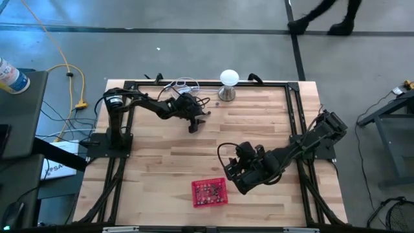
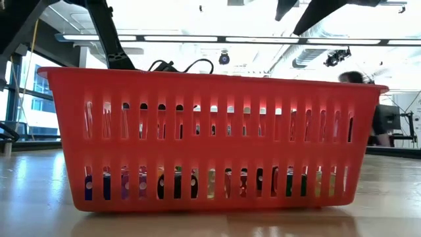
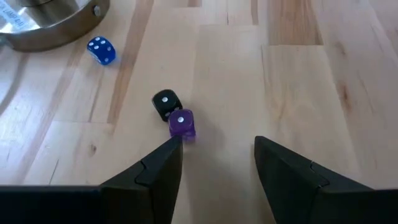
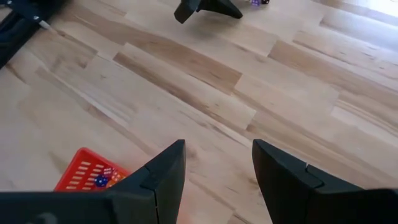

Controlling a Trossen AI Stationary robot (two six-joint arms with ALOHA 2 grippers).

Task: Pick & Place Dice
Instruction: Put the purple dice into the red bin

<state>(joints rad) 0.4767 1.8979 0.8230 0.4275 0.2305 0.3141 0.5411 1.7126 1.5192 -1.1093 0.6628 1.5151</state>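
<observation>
— Wooden desk [image 1: 162,162] sits in the middle of our overhead view. What do we have on it?

— We see both arms over it. Our left gripper [image 3: 214,158] hangs near the far edge with its fingers about half open and nothing between them. Our right gripper [image 4: 217,168] hovers near the front, just beside the basket [image 1: 209,192], also about half open and empty.

— And the basket?

— Red mesh, upright at the front middle of the desk; through its slots in the low view we make out many dice [image 2: 197,183] in mixed colours on its floor.

— Any outside it?

— Three, near the stand [image 1: 228,85] at the far edge. A purple die [image 3: 182,124] lies just ahead of our left gripper's fingertip, touching a black die [image 3: 165,104]. A blue die [image 3: 101,50] sits apart, close beside the stand's metal base.
</observation>
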